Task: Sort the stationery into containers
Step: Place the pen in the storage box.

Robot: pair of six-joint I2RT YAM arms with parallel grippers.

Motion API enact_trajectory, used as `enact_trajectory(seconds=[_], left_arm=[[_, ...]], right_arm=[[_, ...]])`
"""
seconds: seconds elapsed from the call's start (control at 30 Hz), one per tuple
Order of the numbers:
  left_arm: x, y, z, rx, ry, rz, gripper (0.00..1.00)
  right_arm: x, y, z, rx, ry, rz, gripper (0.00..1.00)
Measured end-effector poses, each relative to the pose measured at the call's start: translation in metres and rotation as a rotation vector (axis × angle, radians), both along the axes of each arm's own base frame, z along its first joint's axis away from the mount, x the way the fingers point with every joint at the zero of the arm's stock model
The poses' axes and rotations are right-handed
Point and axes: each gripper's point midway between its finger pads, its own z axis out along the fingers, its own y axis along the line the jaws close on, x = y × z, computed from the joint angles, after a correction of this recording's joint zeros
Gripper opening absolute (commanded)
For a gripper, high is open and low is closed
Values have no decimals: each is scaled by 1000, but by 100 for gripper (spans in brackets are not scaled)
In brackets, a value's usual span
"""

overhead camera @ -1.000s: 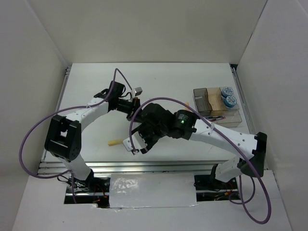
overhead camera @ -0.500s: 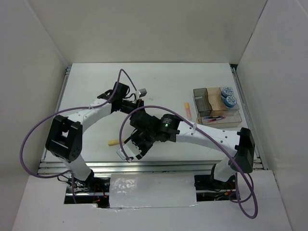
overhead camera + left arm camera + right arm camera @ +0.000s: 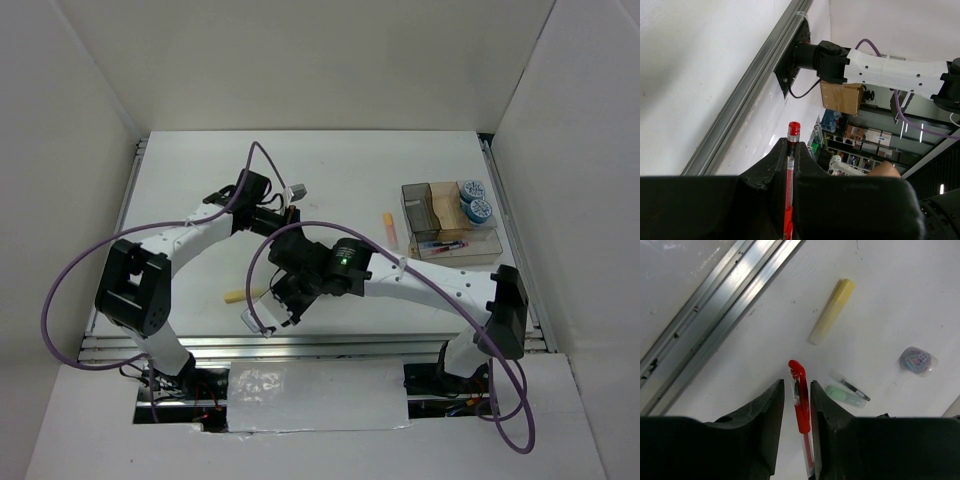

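One red pen is in play. My left gripper [image 3: 791, 142] is shut on the red pen [image 3: 794, 129], whose capped end sticks out past the fingertips; it hovers left of centre [image 3: 290, 200]. My right gripper [image 3: 796, 382] has closed in on the same red pen [image 3: 800, 400], which is held up above the table; only a thin sliver of table shows by its left fingertip. The compartmented box [image 3: 425, 205] stands at the right, with two tape rolls [image 3: 475, 200] and pens inside.
A yellow highlighter [image 3: 832, 311] lies just ahead of the right gripper. A green highlighter [image 3: 845, 396], a thin clear pen [image 3: 850, 386] and a small round case of clips [image 3: 917, 361] lie to its right. An orange highlighter [image 3: 389, 230] lies left of the box. Metal rails [image 3: 715, 325] edge the table.
The right arm swung toward the front left, uncovering the orange highlighter, and its jaws narrowed around the red pen. The left arm shifted slightly, still holding its pen.
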Motion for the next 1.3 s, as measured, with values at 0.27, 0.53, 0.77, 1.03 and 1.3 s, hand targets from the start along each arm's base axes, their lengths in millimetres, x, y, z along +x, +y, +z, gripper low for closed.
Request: enact_trajectory(seconds=[0.27, 0.53, 0.77, 1.03, 1.3], left_arm=[[2, 0, 0, 11, -8, 7, 0], [2, 0, -5, 28, -40, 0, 79], [31, 12, 2, 147, -160, 77, 99], [82, 58, 28, 244, -374, 281, 99], [88, 50, 29, 272, -480, 278, 99]], right_arm=[[4, 2, -16, -50, -16, -12, 32], [6, 4, -20, -57, -25, -12, 8], [23, -27, -16, -56, 11, -119, 5], [115, -195, 2, 33, -44, -597, 3], [147, -316, -41, -123, -26, -832, 3]])
